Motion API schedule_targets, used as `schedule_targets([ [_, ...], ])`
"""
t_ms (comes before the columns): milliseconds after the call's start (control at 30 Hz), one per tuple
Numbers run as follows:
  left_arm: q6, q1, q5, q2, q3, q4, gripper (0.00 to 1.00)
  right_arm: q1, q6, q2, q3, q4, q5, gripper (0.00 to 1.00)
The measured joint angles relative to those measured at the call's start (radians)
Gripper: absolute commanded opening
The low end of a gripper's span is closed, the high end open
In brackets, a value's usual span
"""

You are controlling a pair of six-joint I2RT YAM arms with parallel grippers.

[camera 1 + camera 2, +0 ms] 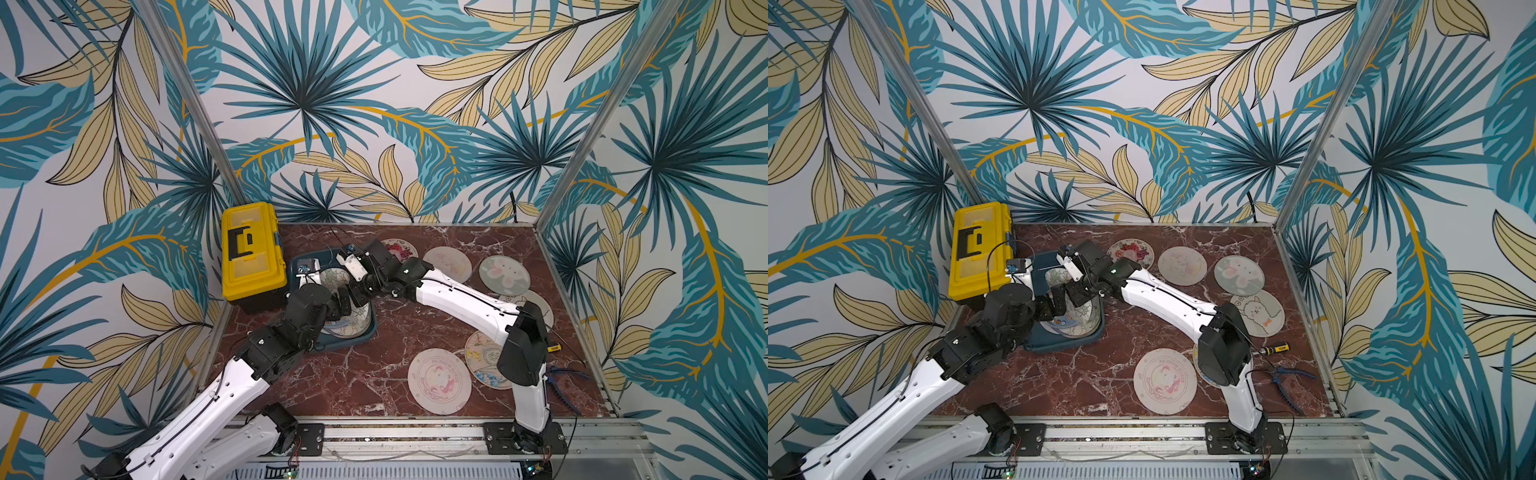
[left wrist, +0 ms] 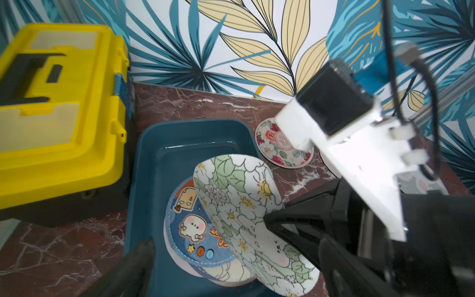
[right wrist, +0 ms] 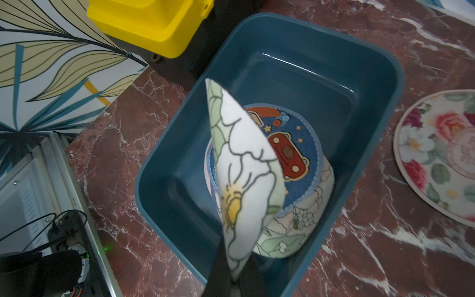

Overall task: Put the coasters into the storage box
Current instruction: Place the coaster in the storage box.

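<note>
Right wrist view: flowered coaster (image 3: 241, 164), tilted on edge over the storage box (image 3: 359, 77), pinched by the right end effector (image 3: 232, 272). A few stacked coasters (image 3: 290, 144) lie inside. The left end effector (image 1: 340, 306) is spread alongside. About six loose coasters (image 1: 439, 386) on the surface (image 1: 374, 374) are not yet stored.

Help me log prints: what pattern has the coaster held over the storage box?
The coaster: white flowers, yellow centres, green leaves, black outlines; clearest in left wrist view.

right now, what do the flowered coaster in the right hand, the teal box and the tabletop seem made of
Flowered coaster: soft matte fabric or felt, likely; it curls in the right hand. Teal box: hard glossy plastic; light glints on its moulded floor. Tabletop: red-brown, white-veined, marble look; real stone or printed laminate, cannot tell.
</note>
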Motion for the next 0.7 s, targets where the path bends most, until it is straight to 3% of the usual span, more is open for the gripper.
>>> schedule_targets([
  [367, 0.048, 0.040, -0.046, -0.018, 0.002, -0.034, 1.00, -0.005, 0.054, 0.158, 0.093, 0.068, -0.194, 0.00],
  [500, 0.049, 0.035, -0.014, -0.021, 0.002, 0.014, 1.00, -0.001, 0.090, 0.233, 0.092, 0.081, -0.188, 0.00],
  [700, 0.041, 0.036, 0.006, 0.019, 0.001, 0.029, 1.00, -0.008, 0.130, 0.270, 0.062, 0.079, -0.084, 0.00],
])
